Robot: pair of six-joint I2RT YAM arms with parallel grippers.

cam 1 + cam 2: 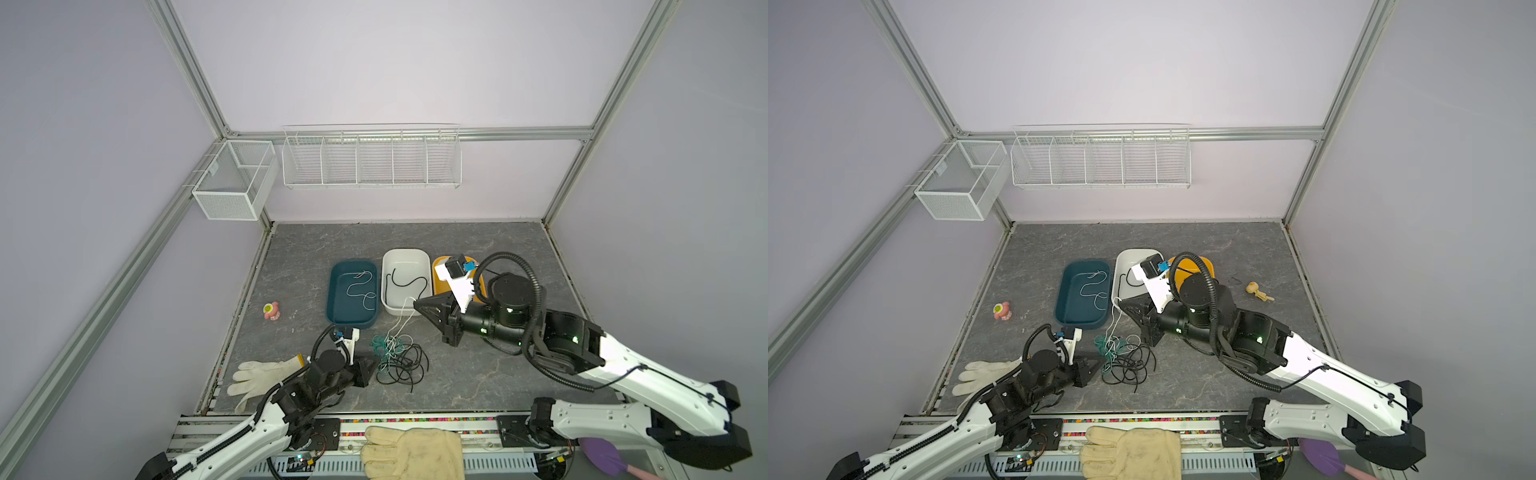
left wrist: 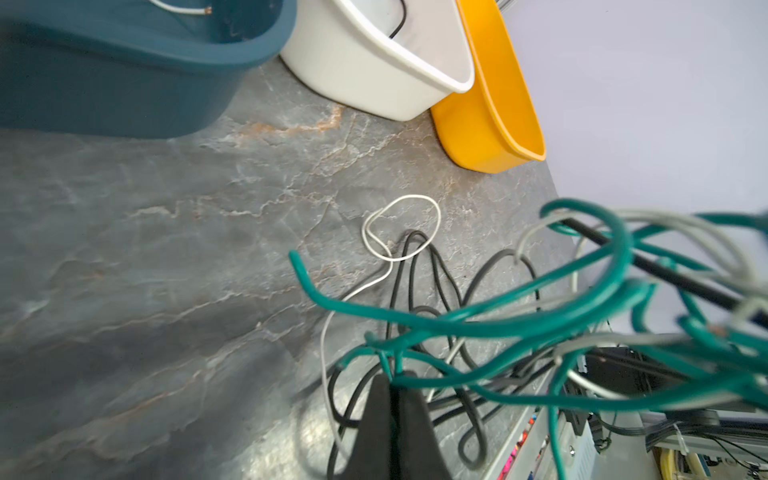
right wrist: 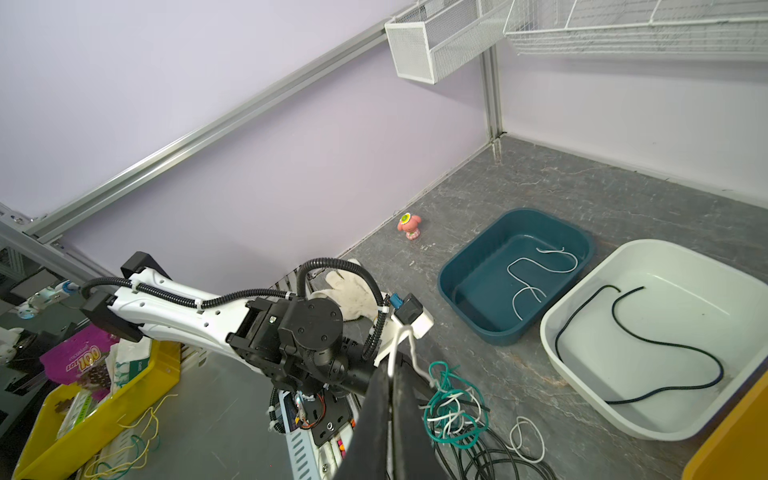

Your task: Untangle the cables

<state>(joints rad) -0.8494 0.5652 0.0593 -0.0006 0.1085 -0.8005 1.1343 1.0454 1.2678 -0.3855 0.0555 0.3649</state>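
The left arm point(image 1: 266, 419) reaches in from 7 o'clock, and its jaws are pressed together on a strand of the teal-green cable point(image 2: 457, 324) at the 9 o'clock edge of the tangle point(image 1: 399, 357). The tangle sits on the bench point(image 1: 478, 374), near the front and between the two arms. It is a knot of teal-green and white cord at its 12 o'clock end, with loose black cable loops point(image 1: 405, 370) spilling toward 5 o'clock.

From the knot a white cable point(image 1: 404, 319) rises toward 1 o'clock. It ends in the jaws of the right arm point(image 1: 623, 361), which are closed and pinching it just over the near corner of the white bin point(image 1: 390, 309).

The two pinches lie on a line from about 7 to 1 o'clock with the knot between them, and the white cable's free length follows that axis. The likely next move is for the right jaws to draw on toward 1 o'clock while the left jaws anchor the green. The blue bin point(image 1: 332, 291), which holds a white cable, lies at 11 o'clock from the knot; the left arm looks better placed to reach it.
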